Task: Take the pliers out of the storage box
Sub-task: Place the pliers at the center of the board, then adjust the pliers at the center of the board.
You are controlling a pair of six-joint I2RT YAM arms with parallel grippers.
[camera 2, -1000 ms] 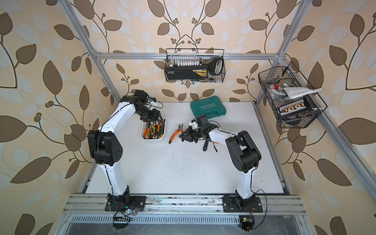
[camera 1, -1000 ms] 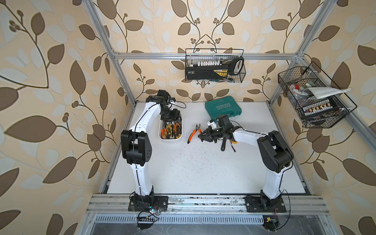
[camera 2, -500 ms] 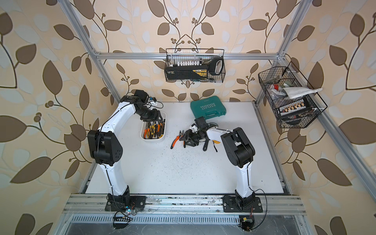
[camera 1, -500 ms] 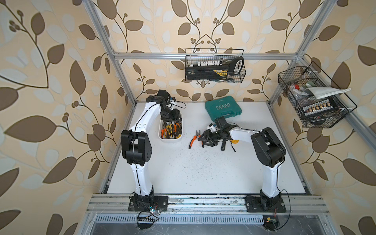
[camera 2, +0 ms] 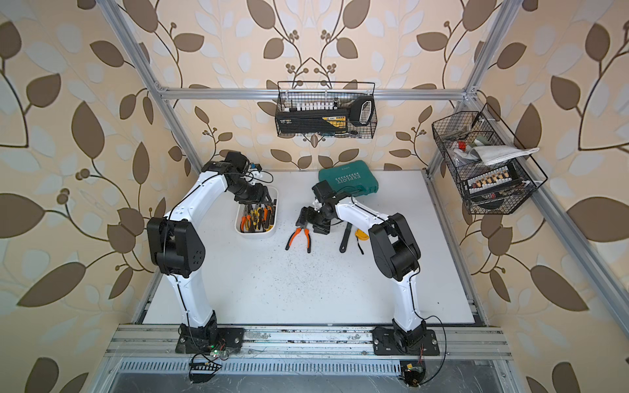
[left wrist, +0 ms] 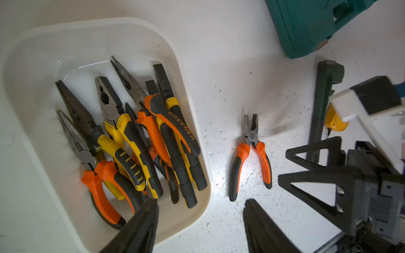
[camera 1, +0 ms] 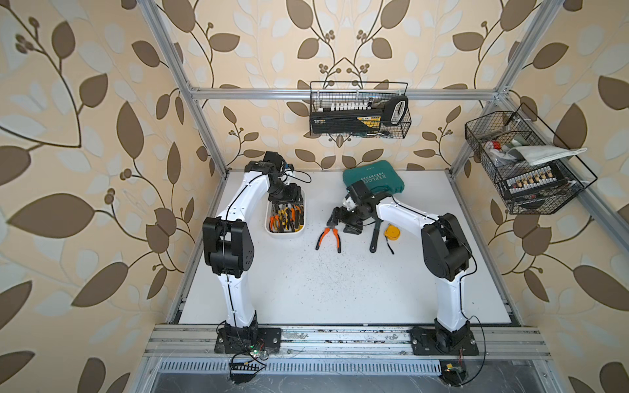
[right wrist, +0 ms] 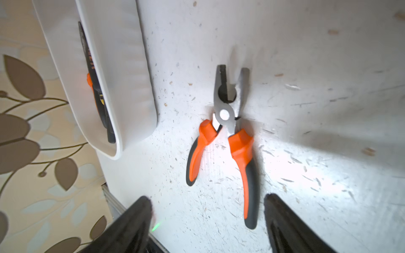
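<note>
Right wrist view: right gripper (right wrist: 208, 199) jaws spread wide and empty, by one orange-handled pliers (right wrist: 225, 114) lying flat on the table (right wrist: 306, 65), handles splayed. In both top views it's mid-frame, just right of the storage box (camera 1: 284, 235). Left gripper (left wrist: 200, 201) jaws spread, pinching nothing, at the box's upper end. Other pliers (left wrist: 142, 135) are piled inside.

Right gripper (right wrist: 207, 199): a second ago it was clamped on the orange pliers (camera 1: 328, 238). Its jaws now stand wide apart and hold nothing.
Orange pliers: released. They hung slanted in the grip and now lie flat on the table (camera 1: 306, 279), at 6 o'clock of the gripper, nose to 12, handles splayed toward 6.
Right arm (camera 1: 442, 245): elbow drawn slightly toward 9 o'clock.
</note>
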